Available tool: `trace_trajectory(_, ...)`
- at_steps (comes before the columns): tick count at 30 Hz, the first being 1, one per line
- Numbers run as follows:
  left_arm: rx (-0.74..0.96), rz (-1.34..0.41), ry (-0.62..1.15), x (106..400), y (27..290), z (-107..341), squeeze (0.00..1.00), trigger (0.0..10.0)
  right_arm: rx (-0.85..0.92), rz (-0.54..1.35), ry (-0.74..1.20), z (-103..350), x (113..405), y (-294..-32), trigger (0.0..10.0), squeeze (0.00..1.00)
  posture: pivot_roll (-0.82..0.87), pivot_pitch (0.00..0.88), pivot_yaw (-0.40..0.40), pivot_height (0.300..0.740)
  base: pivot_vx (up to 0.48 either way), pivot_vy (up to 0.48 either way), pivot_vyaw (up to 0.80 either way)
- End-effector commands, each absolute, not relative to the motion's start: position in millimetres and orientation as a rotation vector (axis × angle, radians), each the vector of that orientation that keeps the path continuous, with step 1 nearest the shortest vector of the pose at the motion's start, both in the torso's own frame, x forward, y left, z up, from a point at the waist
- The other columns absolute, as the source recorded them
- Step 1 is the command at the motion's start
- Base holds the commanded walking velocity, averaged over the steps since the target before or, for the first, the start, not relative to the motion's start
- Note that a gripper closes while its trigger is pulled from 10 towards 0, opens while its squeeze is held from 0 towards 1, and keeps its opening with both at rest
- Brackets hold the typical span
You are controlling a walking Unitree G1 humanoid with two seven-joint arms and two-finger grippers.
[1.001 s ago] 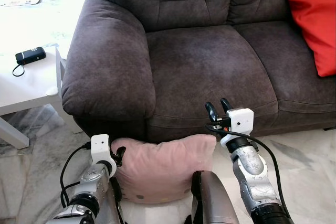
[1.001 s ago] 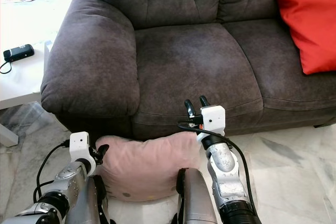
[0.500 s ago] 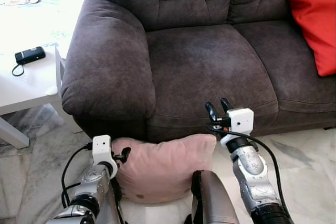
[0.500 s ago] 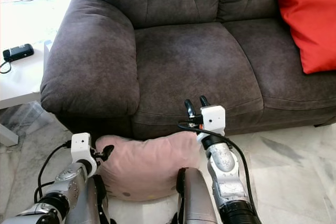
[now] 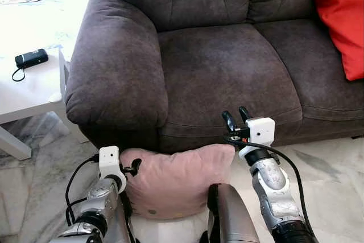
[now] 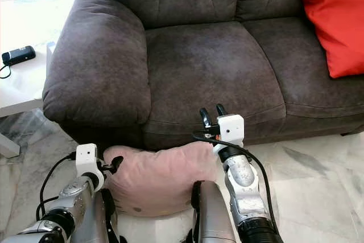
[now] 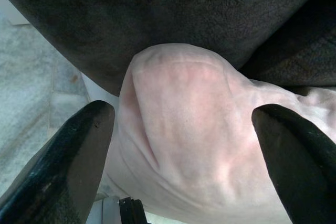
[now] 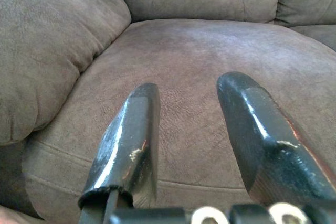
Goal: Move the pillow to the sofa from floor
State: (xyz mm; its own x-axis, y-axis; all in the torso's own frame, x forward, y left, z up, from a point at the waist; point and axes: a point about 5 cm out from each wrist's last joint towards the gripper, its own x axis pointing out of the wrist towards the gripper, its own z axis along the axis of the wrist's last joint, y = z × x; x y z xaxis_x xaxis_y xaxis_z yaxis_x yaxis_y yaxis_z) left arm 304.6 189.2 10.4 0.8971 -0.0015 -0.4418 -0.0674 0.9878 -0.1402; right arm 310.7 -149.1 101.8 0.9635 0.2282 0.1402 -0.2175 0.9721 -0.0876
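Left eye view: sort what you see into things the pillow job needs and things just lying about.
Needed for the job:
- pink pillow, on the floor against the sofa front
- dark sofa, seat bare
- left end effector, open around a pillow corner
- right end effector, open above the pillow's other end

Just lying about:
- red cushion
- white side table
- black device on it

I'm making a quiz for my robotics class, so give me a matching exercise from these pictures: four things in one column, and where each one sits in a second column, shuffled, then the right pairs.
Things:
1. pink pillow
2. red cushion
3. black device
4. right pincer

Places:
A. on the white table
B. on the floor against the front of the sofa
C. raised in front of the seat's front edge
D. leaning on the sofa's far right side

Pairs: 1-B, 2-D, 3-A, 4-C
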Motion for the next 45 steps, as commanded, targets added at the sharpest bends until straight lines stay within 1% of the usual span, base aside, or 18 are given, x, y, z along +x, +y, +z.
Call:
trace_trajectory(1, -0.155, 0.047, 0.482, 301.0, 191.5, 5.8, 0.0, 10.0, -0.071, 0.225, -0.157, 104.0, 309.9, -149.7, 10.0, 0.0, 0.01, 0.167, -0.051, 0.515, 0.0, 0.0, 0.0)
trace_trajectory(2, -0.156, 0.048, 0.481, 300.9, 191.5, 5.8, 0.0, 10.0, -0.071, 0.228, -0.15, 103.3, 310.0, -149.3, 10.0, 0.0, 0.01, 0.165, -0.051, 0.515, 0.0, 0.0, 0.0)
trace_trajectory(5, -0.161, 0.047, 0.478, 300.8, 191.2, 5.8, 0.0, 10.0, -0.082, 0.239, -0.157, 103.4, 309.4, -147.8, 10.0, 0.0, 0.01, 0.165, -0.052, 0.495, 0.0, 0.0, 0.0)
trace_trajectory(21, -0.176, 0.046, 0.467, 301.7, 190.2, 6.7, 0.0, 10.0, -0.085, 0.234, -0.137, 101.6, 309.9, -148.6, 10.0, 0.0, 0.01, 0.169, -0.055, 0.495, 0.0, 0.0, 0.0)
trace_trajectory(23, -0.178, 0.042, 0.469, 301.7, 189.5, 6.5, 0.0, 10.0, -0.079, 0.241, -0.153, 103.8, 310.0, -146.8, 10.0, 0.0, 0.01, 0.169, -0.055, 0.48, 0.0, 0.0, 0.0)
trace_trajectory(26, -0.181, 0.042, 0.467, 301.7, 189.1, 6.5, 0.0, 10.0, -0.084, 0.244, -0.154, 104.0, 309.8, -146.6, 10.0, 0.0, 0.01, 0.169, -0.054, 0.47, 0.0, 0.0, 0.0)
trace_trajectory(37, -0.215, 0.032, 0.45, 303.4, 186.6, 8.4, 0.0, 10.0, -0.094, 0.249, -0.158, 103.5, 308.0, -147.4, 10.0, 0.0, 0.01, 0.172, -0.057, 0.47, 0.0, 0.0, 0.0)
trace_trajectory(42, -0.273, 0.015, 0.43, 304.9, 184.2, 10.1, 0.0, 10.0, -0.091, 0.253, -0.164, 104.6, 307.5, -146.6, 10.0, 0.0, 0.0, 0.179, -0.058, 0.47, 0.0, 0.0, 0.0)
trace_trajectory(45, -0.281, 0.0, 0.426, 306.2, 181.8, 11.2, 0.0, 10.0, -0.092, 0.255, -0.167, 105.4, 306.1, -147.1, 10.0, 0.0, -0.02, 0.186, -0.059, 0.47, 0.0, 0.0, 0.0)
